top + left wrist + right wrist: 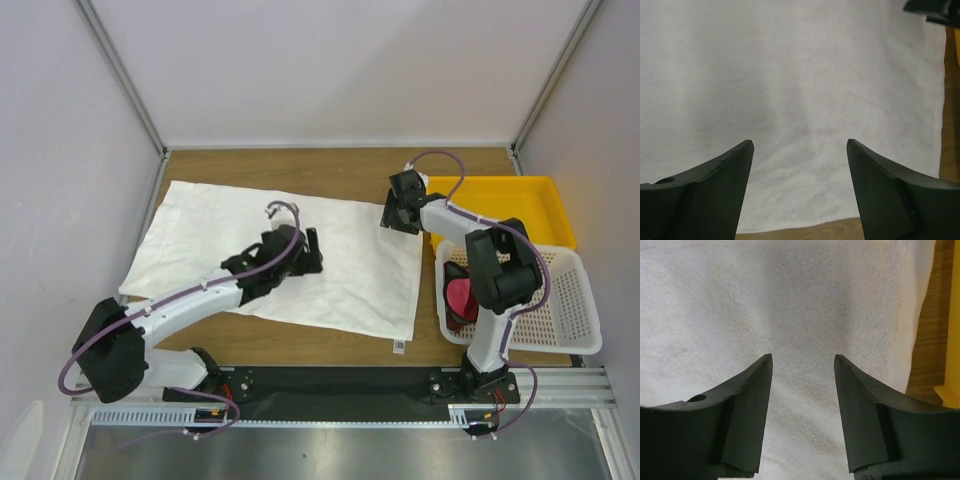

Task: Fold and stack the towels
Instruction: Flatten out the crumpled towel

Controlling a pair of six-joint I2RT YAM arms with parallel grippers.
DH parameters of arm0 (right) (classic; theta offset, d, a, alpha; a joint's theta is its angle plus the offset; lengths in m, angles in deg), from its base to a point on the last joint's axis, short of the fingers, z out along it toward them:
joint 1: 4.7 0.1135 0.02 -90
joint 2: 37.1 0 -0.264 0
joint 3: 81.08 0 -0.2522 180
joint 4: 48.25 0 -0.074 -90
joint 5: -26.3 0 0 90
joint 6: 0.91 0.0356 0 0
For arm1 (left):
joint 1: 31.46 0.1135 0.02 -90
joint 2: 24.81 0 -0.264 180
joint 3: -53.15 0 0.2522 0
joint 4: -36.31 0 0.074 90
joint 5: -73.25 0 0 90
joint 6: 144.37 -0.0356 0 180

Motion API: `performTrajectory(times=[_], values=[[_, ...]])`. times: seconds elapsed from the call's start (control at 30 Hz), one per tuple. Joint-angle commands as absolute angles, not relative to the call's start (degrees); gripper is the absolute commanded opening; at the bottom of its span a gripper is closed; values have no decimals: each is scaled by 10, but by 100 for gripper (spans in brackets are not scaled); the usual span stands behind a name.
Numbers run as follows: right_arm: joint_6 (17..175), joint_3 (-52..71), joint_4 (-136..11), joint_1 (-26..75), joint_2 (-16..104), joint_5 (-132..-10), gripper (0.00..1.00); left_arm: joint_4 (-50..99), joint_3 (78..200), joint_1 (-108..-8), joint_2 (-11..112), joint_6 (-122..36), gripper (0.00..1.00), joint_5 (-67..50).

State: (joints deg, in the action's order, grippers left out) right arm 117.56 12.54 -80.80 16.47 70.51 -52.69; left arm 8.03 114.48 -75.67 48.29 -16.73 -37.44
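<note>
A large white towel [290, 255] lies spread flat on the wooden table, its small tag [399, 346] at the near right corner. My left gripper [310, 250] hovers over the towel's middle; in the left wrist view it [800, 145] is open, with only white cloth [790, 75] below it. My right gripper [400, 215] is over the towel's far right corner, open [803, 357], with nothing between its fingers and the terry cloth [790, 300] under them. A magenta-pink towel [460, 297] and a reddish-brown one [455, 272] lie in the basket.
A white perforated basket [560, 300] stands at the near right beside the right arm. Behind it is a yellow tray [500, 195], whose edge [947, 395] shows in the right wrist view. Bare wooden table [300, 165] lies beyond the towel. Walls close in the left, the back and the right.
</note>
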Motion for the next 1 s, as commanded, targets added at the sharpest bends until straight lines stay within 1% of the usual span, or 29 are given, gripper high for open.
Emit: performTrajectory(times=[0.0,0.13,0.4,0.77,0.97], values=[[1162,102,-775,165,718,-497,57,146,1116,-817,503,-126,80,-378],[1152,92,-770,163,743,-485,56,161,1124,-887,569,-100,79,-392],[1128,48,-766,158,790,-491,56,205,1148,-960,653,-69,78,-398],[1109,-20,-777,144,840,-500,56,212,1197,-969,737,-74,76,-369],[1102,-65,-779,140,871,-505,56,204,1218,-974,752,-81,75,-354]])
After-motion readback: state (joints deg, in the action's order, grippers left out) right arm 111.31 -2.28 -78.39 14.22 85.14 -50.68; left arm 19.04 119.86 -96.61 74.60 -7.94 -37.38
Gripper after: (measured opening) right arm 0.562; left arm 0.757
